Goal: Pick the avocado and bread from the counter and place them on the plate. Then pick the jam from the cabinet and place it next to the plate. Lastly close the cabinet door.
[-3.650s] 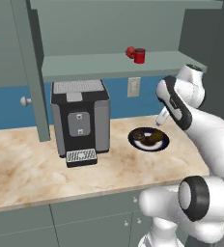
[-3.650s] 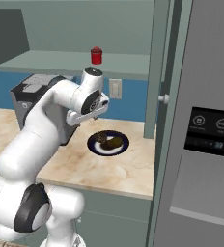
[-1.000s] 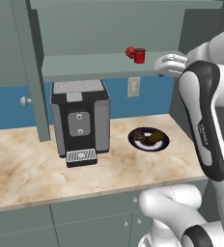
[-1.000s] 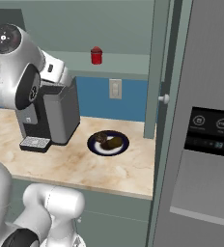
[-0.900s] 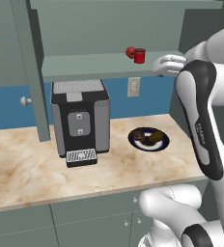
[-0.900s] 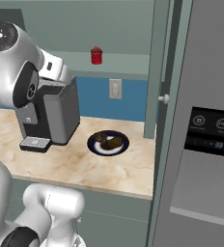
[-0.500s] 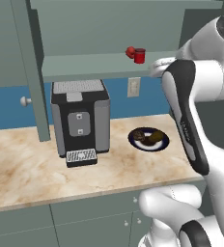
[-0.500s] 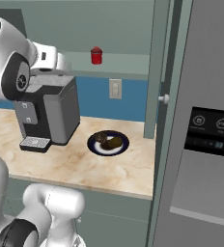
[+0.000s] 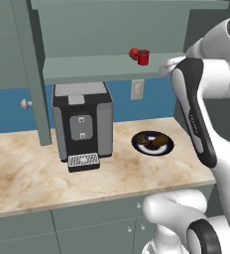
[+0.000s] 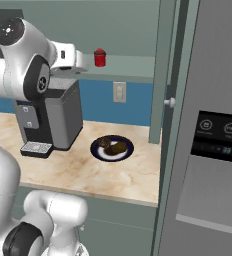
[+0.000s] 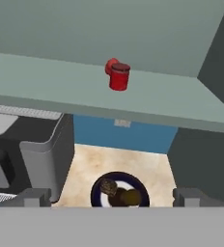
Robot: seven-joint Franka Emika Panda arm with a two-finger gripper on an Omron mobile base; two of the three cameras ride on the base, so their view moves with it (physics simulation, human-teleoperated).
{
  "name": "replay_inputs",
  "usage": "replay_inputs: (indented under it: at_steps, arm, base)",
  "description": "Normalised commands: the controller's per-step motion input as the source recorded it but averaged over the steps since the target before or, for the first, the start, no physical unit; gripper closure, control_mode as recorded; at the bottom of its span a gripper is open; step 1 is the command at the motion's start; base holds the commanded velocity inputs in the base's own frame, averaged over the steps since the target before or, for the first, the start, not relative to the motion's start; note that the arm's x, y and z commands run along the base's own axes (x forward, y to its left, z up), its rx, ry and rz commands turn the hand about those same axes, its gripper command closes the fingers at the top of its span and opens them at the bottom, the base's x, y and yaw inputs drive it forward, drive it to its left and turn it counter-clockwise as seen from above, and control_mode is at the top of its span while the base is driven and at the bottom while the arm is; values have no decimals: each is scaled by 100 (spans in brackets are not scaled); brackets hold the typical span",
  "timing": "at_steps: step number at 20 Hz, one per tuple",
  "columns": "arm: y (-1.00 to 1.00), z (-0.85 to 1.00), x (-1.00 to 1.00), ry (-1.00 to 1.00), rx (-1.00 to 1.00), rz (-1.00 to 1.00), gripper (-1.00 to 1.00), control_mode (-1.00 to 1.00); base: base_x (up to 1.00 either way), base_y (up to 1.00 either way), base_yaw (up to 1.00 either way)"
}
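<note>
Jaws fully spread and empty; gripper faces the cabinet shelf, with the jam well ahead, centred between its fingertips.

A beige marbled counter runs beneath grey-green upper cabinets, backed by a blue wall with a pale outlet. A grey refrigerator stands at the right end.

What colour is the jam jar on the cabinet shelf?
Red; the jam jar shows best in the hand view.
</note>
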Motion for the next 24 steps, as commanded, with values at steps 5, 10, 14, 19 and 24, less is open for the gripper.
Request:
replay_inputs:
  at_steps: [5, 10, 14, 19, 24]
  arm:
    - [-3, -14, 52, -9, 9, 0, -100, -100]
    - [0, -1, 54, -1, 6, 0, -100, -100]
    - [0, 8, 42, 8, 3, 0, -100, -100]
    - [0, 4, 37, 11, 0, 0, -100, -100]
    - [0, -3, 45, 1, 0, 0, -100, -100]
  base:
    - [0, 0, 0]
    - [0, 0, 0]
    - [0, 0, 0]
    - [0, 0, 0]
    - [0, 0, 0]
